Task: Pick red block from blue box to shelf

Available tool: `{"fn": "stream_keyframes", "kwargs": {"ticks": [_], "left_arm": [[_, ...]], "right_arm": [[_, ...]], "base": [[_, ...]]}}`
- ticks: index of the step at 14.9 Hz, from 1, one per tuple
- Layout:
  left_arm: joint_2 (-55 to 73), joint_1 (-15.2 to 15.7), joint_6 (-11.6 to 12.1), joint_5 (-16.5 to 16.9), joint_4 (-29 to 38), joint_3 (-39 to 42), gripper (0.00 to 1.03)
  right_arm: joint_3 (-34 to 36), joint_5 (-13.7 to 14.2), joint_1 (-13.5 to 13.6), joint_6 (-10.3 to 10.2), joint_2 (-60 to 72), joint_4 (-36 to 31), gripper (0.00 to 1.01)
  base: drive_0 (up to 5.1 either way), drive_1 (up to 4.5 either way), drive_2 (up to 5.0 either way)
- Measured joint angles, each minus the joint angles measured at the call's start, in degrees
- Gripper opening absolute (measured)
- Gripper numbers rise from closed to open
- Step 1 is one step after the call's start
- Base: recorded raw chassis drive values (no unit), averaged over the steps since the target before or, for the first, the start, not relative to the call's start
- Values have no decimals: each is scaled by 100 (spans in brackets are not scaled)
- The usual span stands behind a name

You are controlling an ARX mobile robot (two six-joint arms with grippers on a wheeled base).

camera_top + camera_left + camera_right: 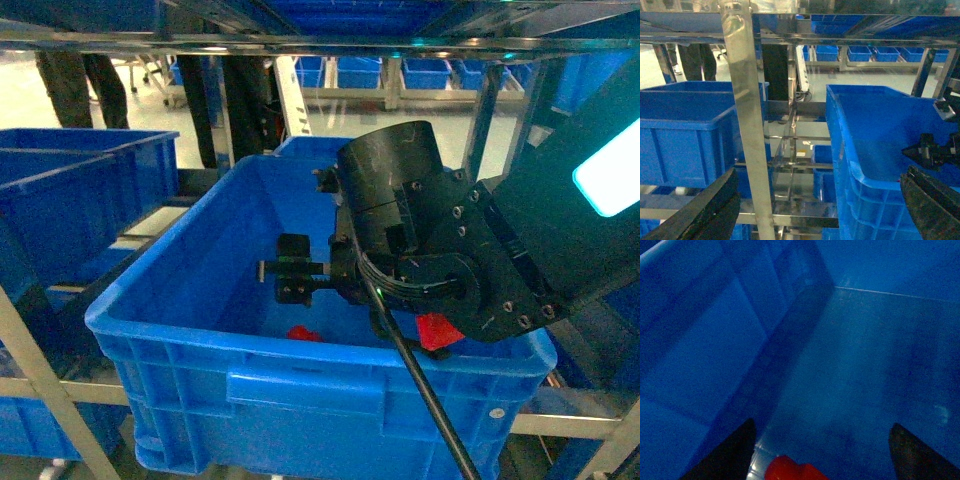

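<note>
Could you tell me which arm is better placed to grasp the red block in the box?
The right. Its gripper is already inside the blue box, jaws open, with the red block on the floor near the front wall. The left gripper hangs outside the box, facing the shelf.

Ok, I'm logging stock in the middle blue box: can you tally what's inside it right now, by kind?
Red blocks: 1, on the floor near the front wall
Right gripper: 1, fingers apart
Total inside the blue box: 2
</note>
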State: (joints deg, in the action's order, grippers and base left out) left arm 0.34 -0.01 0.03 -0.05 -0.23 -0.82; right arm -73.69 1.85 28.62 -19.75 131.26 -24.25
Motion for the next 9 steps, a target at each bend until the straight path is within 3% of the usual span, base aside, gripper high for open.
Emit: {"fn": "stream_keyframes", "kwargs": {"ticks": [2, 9], "left_arm": [[0, 0, 0, 0, 0, 0, 98], [-2, 0, 0, 0, 0, 0, 98]], "right_arm": [[2, 17, 17, 31, -50, 17, 99], [293, -66, -339, 142, -511, -98, 98]], "base": [[0, 0, 0], [0, 0, 0]]}}
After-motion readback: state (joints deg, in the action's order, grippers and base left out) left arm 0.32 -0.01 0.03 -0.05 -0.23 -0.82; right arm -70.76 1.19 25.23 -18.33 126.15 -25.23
